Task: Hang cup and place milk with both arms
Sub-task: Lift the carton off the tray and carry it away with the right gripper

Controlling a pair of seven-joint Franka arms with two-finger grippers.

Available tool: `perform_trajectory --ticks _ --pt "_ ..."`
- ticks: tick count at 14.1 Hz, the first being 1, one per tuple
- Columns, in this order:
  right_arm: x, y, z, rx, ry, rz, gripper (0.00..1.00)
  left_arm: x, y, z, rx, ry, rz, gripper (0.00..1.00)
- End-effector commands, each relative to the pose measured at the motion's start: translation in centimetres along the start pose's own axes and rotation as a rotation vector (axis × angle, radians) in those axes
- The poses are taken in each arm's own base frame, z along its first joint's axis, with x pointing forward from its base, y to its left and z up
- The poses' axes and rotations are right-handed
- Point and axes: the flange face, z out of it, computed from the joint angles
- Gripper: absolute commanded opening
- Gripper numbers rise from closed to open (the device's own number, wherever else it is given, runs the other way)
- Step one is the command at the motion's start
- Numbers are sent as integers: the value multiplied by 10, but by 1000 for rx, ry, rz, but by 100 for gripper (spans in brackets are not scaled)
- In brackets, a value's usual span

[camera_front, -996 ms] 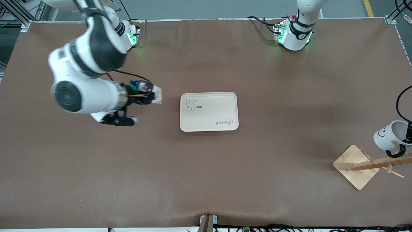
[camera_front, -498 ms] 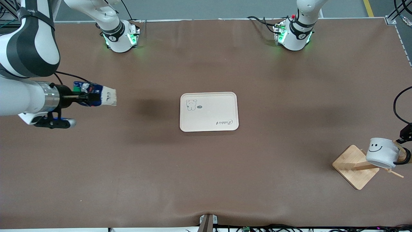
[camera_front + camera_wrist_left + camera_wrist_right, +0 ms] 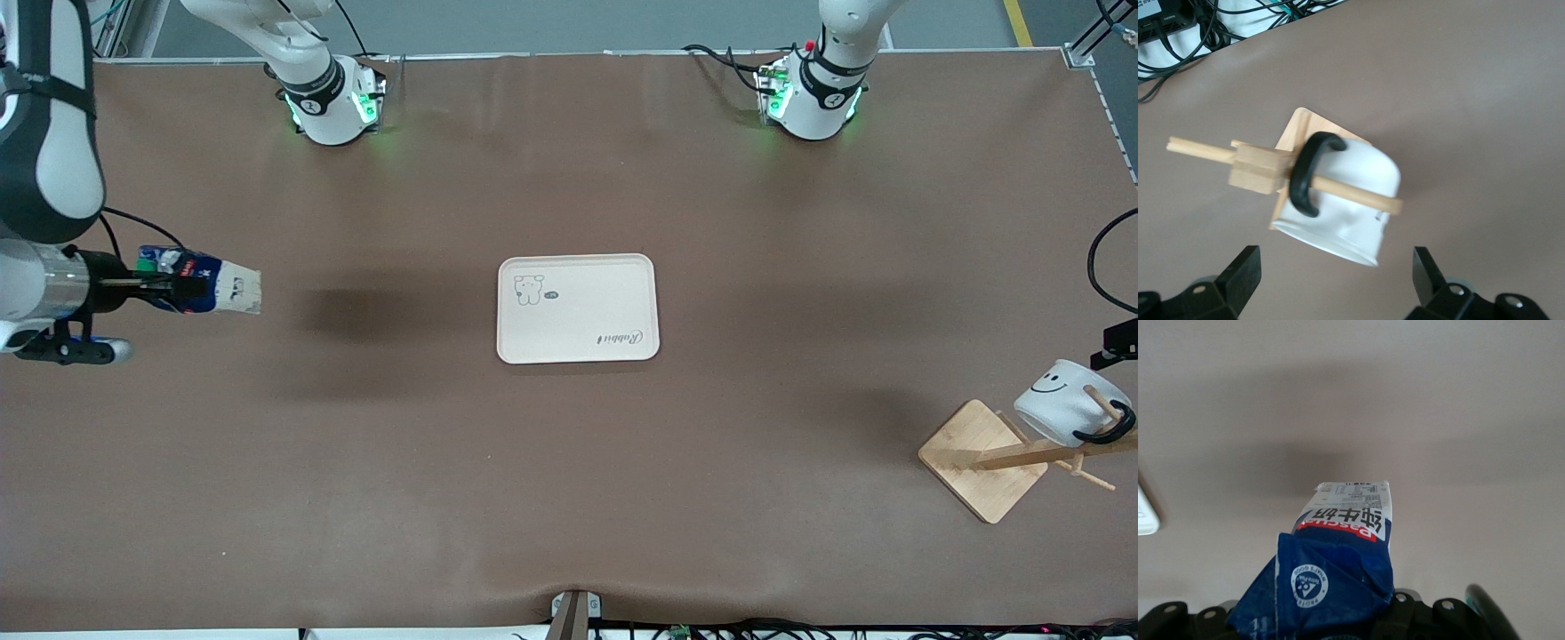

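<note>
Cup [image 3: 1345, 200] released onto peg [image 3: 1351, 193], milk [image 3: 1338, 553] gripped

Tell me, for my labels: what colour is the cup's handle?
Black, on the white cup; the handle shows best in the left wrist view.

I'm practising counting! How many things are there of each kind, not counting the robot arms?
Cups: 1, the cup, hanging by its handle on the rack's peg
Milk cartons: 1, the milk, held in the right end effector
Trays: 1, the tray
Wooden racks: 1, the rack
Total: 4
</note>
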Motion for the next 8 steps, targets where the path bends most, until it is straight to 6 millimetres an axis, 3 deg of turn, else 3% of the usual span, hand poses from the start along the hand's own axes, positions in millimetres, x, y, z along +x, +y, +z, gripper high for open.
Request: perform_trajectory --ticks 1,3,6,8 --pt "-25 32 27 9 23 -60 0 1 21 -14 -4 -38 -64 100" --pt "-39 38 54 13 45 -57 0 6 37 -25 -4 -38 -101 100" --pt "-48 39 114 2 122 -50 0 4 48 -25 -21 -86 -115 100" --pt "-51 42 122 4 122 -47 0 6 58 -34 -15 -89 -104 100"
